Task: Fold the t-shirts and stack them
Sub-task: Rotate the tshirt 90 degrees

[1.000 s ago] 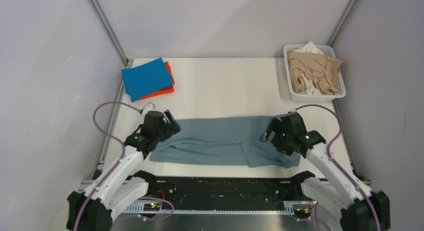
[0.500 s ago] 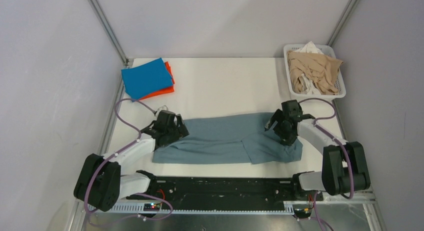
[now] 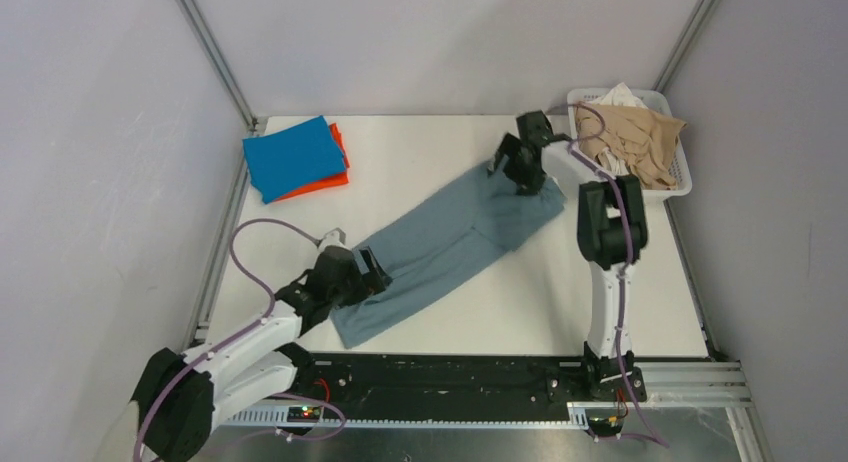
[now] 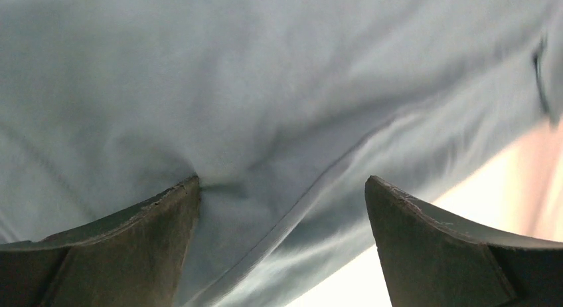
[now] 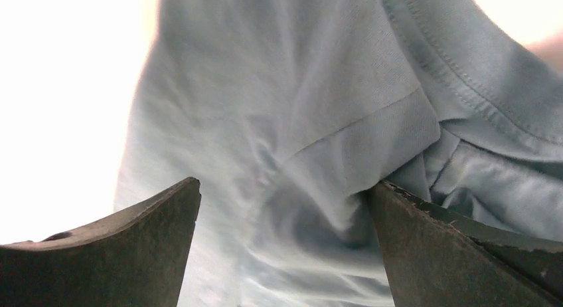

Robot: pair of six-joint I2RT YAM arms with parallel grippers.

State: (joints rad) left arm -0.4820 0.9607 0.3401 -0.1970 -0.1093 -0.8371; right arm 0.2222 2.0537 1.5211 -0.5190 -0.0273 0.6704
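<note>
The white table (image 3: pixel 440 147) is walled at 9, 12 and 3 o'clock, and the arm bases line its 6 o'clock edge. Bare surface lies open at 12 o'clock, across the 4 to 5 o'clock quarter, and in a narrower patch at 9 o'clock.

The grey-blue t-shirt (image 3: pixel 450 242) runs as a long diagonal band from 7 o'clock to 1 o'clock, with its low corner near the 6 o'clock edge. The white basket (image 3: pixel 640 194) fills the 2 o'clock corner and is heaped with beige garments (image 3: pixel 640 137) and white cloth (image 3: pixel 622 94). At 10 o'clock the folded blue t-shirt (image 3: pixel 293 154) lies on the orange t-shirt (image 3: pixel 335 180), close to the 9 o'clock edge.

The right gripper (image 3: pixel 515 172) sits on the band's 1 o'clock end, just beside the basket, with its fingers (image 5: pixel 425 234) spread wide over puckered cloth. The left gripper (image 3: pixel 368 272) sits on the 7 o'clock end, also spread, and one of its fingers (image 4: pixel 153 220) touches the fabric.

Count: three t-shirts, one basket, two grippers.
</note>
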